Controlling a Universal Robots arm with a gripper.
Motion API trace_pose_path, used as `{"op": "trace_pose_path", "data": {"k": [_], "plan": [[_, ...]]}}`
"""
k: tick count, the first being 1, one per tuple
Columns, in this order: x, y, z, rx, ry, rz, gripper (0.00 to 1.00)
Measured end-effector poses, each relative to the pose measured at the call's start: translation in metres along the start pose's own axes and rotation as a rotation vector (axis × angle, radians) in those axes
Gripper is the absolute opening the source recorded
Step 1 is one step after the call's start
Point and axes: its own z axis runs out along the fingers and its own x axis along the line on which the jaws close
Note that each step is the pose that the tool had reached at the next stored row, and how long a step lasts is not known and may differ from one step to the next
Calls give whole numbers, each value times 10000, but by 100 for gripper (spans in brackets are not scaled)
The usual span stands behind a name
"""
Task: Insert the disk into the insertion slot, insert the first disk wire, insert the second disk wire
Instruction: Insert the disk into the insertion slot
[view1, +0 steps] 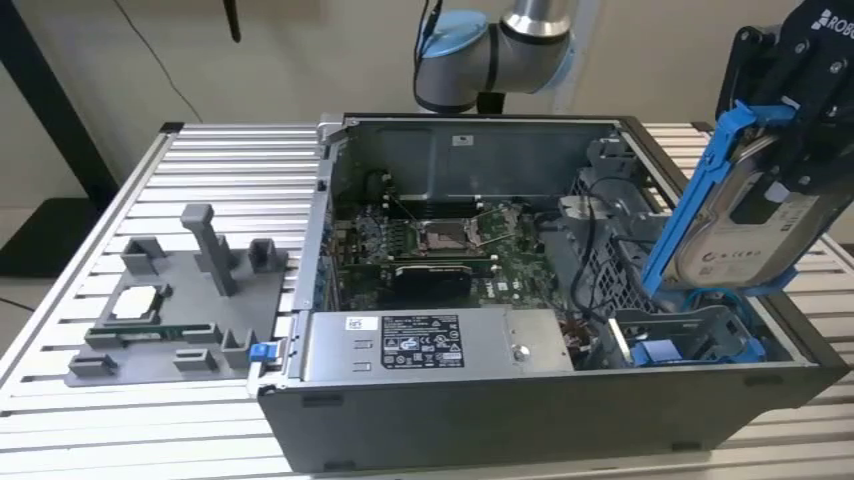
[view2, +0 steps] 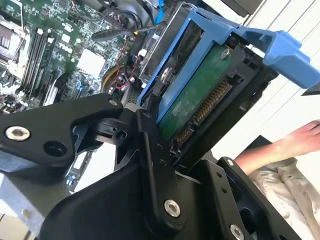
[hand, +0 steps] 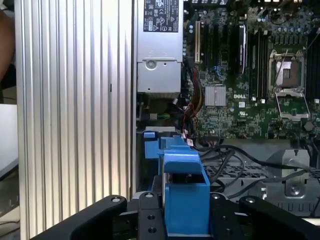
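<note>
Fingers (view2: 152, 160) of the gripper (view1: 790, 160) are closed on the disk (view1: 741, 240), clamping it by its sides. The disk hangs tilted, nearly on end, over the case's corner at the exterior view's right, with its bright blue carrier frame (view1: 694, 190) running up its edge. Its lower end sits close over the insertion slot (view1: 694, 335), a grey bay with blue rails inside the case; whether the two touch cannot be told. In the second wrist view the disk (view2: 200, 95) shows its green circuit side and a row of connector pins, and a person's arm (view2: 295, 140) lies beyond it.

The open computer case (view1: 534, 420) lies on its side on the slatted metal table (view1: 227, 150), filling the middle and the exterior view's right part of it. Inside it are a green motherboard (view1: 427, 240), a grey power supply box (view1: 427, 345) with a white sticker along the near wall, a perforated metal cage (view1: 601, 240) and loose dark cables (hand: 240, 155) beside the slot.

Near the table's edge at the exterior view's left stands a grey fixture tray (view1: 147, 265). It holds a square processor chip (view1: 138, 303) and, just beside it, a memory stick (view1: 154, 332) set in a groove.
</note>
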Motion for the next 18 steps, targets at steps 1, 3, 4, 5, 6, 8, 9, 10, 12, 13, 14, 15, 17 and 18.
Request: {"op": "trace_pose_path", "data": {"k": [1, 3, 4, 5, 6, 8, 9, 10, 12, 13, 14, 15, 17, 18], "plan": [[0, 0, 6, 2, 1, 0, 0], [0, -8, 53, 0, 0, -1, 0], [0, -15, 68, -6, 0, 0, 0], [-1, -25, 87, -16, 0, 1, 0], [-1, -35, 103, -27, 2, 0, 0], [-2, -56, 138, -50, 1, 0, 0], [-2, -65, 157, -65, 1, 0, 0], [-2, -71, 178, -82, 2, -1, 0], [-2, -74, 248, -131, 4, -1, 0], [-2, -75, 268, -155, 4, -1, 0], [-3, -76, 283, -175, 4, -1, 0], [-3, -77, 299, -196, 5, -1, 0], [-3, -80, 363, -254, 5, -1, 0], [-3, -83, 398, -261, 6, -1, 0]]}}
